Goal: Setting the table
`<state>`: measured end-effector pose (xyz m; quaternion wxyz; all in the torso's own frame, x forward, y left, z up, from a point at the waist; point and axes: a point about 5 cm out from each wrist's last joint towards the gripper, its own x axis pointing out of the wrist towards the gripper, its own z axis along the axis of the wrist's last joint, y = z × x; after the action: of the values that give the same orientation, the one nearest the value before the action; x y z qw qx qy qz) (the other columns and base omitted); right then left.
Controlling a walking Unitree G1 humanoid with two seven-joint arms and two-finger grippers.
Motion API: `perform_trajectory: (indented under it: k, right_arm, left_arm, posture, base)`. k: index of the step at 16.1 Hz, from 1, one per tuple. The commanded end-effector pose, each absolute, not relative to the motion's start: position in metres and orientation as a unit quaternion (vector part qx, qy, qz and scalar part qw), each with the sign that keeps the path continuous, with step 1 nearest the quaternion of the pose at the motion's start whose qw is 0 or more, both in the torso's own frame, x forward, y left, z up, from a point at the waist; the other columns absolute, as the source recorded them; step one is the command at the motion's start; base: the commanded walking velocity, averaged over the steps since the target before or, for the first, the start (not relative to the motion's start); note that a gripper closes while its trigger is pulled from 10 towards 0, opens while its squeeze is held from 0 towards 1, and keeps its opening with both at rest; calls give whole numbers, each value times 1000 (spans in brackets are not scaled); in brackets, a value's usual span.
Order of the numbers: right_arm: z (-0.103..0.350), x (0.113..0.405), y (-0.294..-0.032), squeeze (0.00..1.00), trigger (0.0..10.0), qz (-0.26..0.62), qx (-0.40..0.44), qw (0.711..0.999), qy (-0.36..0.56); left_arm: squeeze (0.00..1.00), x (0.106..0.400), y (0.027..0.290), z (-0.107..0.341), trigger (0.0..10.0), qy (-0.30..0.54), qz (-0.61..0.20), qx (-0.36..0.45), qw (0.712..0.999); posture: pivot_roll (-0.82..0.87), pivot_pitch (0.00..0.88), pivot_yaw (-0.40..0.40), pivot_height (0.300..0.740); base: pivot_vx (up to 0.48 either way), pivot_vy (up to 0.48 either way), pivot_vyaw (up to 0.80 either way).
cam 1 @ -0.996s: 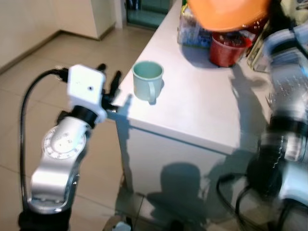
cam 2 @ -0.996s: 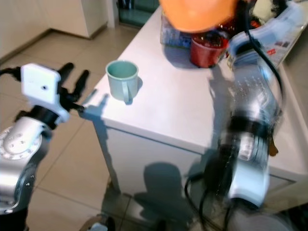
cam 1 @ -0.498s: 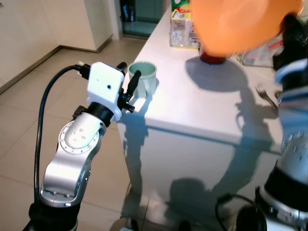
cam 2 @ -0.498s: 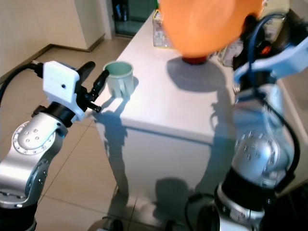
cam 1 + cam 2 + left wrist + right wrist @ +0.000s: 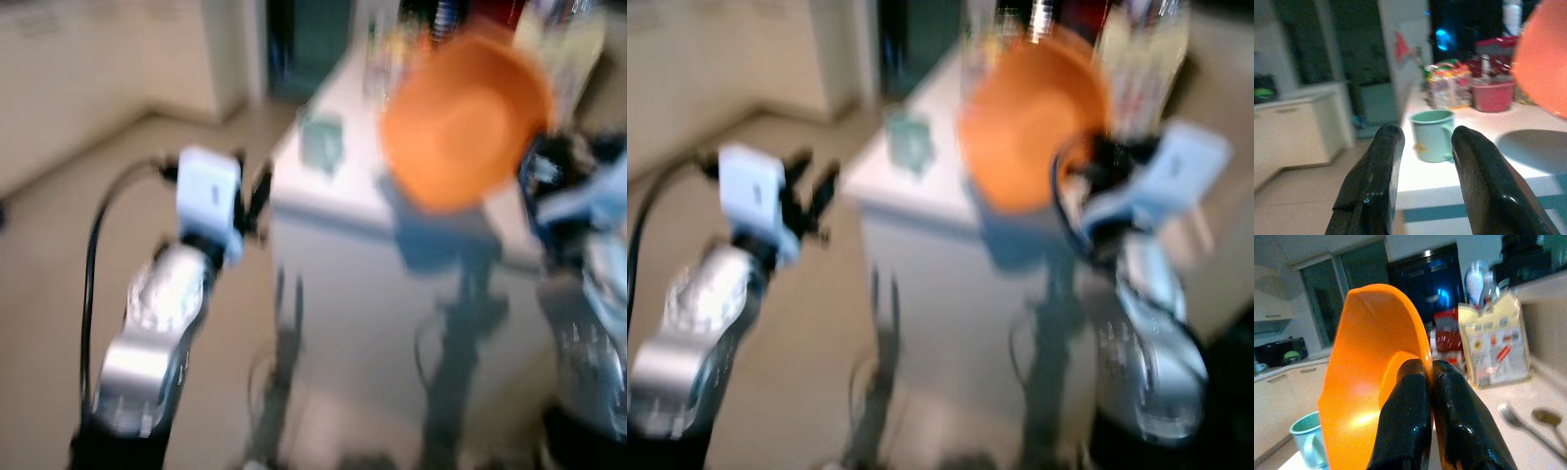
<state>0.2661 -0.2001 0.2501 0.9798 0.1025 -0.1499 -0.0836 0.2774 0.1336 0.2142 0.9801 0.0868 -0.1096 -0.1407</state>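
**Bowl in transit, cup already on table**

While the head views are smeared by motion, the wrist views read clearly. The right gripper (image 5: 1426, 377) is clamped on the rim of the orange bowl (image 5: 1369, 382), one finger inside and one outside; the bowl hangs tilted above the white table (image 5: 1528, 152), apparently to be set down. It looks like smooth, thin-walled plastic, round and deep. The left gripper (image 5: 1422, 139) hovers off the table edge, fingers apart and empty, aimed at the pale green mug (image 5: 1433, 134), which stands upright near the corner. Cutlery (image 5: 1520, 418) lies flat on the table; packaged goods (image 5: 1493, 342) crowd its far end.
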Motion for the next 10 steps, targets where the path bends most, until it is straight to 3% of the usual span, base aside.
perform_trajectory:
  k: [1,6,10]
  right_arm:
    - [248,264,-205,0,10000,-112,80,979,-153]
    - [228,266,-195,0,10000,-99,45,988,-113]
    - [208,275,-178,0,10000,-70,92,990,-79]
  left_arm:
    - [0,279,135,206,10000,-92,-133,96,982]
    - [0,285,135,197,10000,-82,-124,105,983]
    - [0,296,131,192,10000,-75,-114,97,986]
  posture:
    - [34,0,-16,740]
    - [10,6,0,740]
    - [28,6,-13,740]
  base:
    - [0,0,0]
    - [0,-402,0]
    - [0,-442,0]
